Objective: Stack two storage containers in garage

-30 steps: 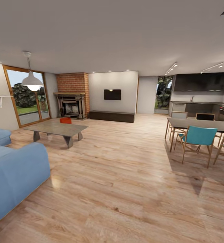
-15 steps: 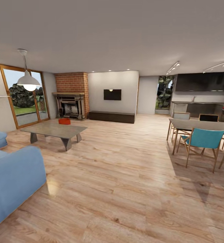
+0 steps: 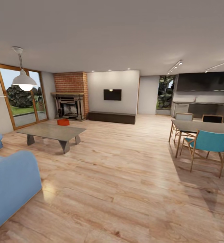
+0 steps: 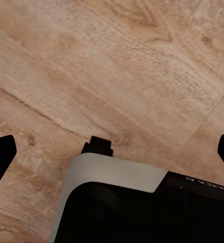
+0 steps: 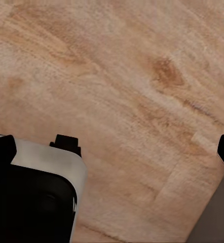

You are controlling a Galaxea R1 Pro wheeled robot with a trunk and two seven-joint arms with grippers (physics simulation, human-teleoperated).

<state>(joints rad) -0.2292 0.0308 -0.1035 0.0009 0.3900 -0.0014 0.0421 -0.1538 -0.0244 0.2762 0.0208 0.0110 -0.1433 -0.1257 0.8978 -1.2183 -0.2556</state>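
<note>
I am in the living room, on light wood-plank flooring [image 3: 125, 175]. One orange-red storage container [image 3: 63, 122] sits on the floor just behind a low grey coffee table [image 3: 41, 132], well ahead to my left, in front of the brick fireplace [image 3: 70, 98]. In the left wrist view my left gripper [image 4: 112, 152] is open over bare planks, its black fingertips [image 4: 1, 152] at the picture's edges. My right gripper [image 5: 114, 149] is likewise open above the wood with nothing between its fingers. The garage is out of view.
A blue sofa [image 3: 10, 182] stands close on my left. At the right are a dining table [image 3: 206, 127] and a teal chair [image 3: 208, 143], with a dark kitchen behind. A long dark cabinet [image 3: 112, 117] under a wall TV [image 3: 112, 95] lines the far wall. Open plank floor runs ahead.
The whole head view has shifted as the camera moved forward into the room: the sofa slid out to the left, the dining chairs to the right. Nothing in the room itself moved.
</note>
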